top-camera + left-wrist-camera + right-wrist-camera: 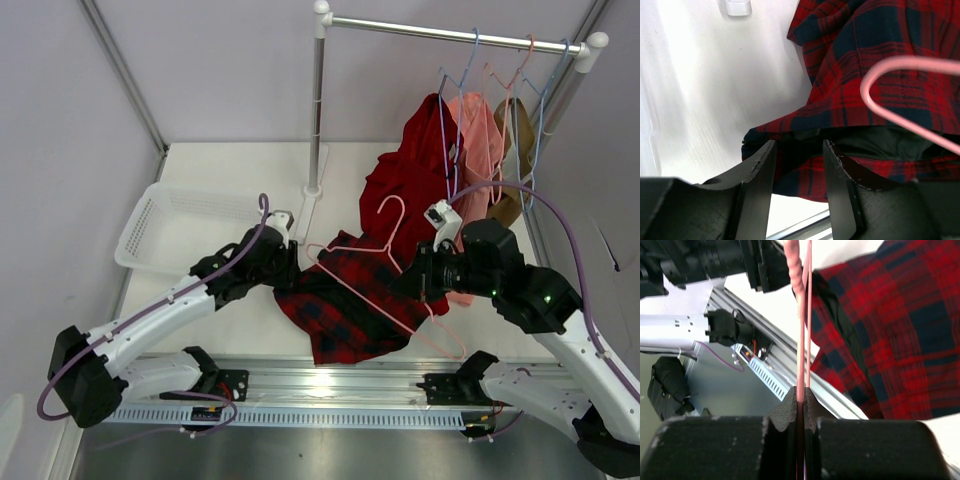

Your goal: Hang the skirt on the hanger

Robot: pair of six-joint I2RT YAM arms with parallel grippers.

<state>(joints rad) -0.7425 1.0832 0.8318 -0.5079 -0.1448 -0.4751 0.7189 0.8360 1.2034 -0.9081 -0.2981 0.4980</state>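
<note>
The red-and-black plaid skirt (pixel 345 305) lies crumpled on the white table near its front edge. The pale-pink wire hanger (pixel 375 250) lies slanted over it, hook (pixel 392 205) pointing to the far side. My right gripper (pixel 408 285) is shut on the hanger's wire (pixel 801 340), with the skirt (pixel 900 330) to the right in its wrist view. My left gripper (pixel 290 268) is at the skirt's left edge. Its jaws are open (pixel 799 150), with the skirt's dark hem just past the tips. The skirt (pixel 875 45) and a loop of the hanger (pixel 875 102) take up the right of that view.
A white basket (pixel 165 230) stands at the left. A clothes rack's pole (pixel 318 110) rises behind the skirt. From its rail (pixel 450 35) hang a plain red garment (pixel 410 170), a salmon-pink garment (pixel 480 140) and blue hangers (pixel 445 90). A metal rail (pixel 340 385) runs along the front.
</note>
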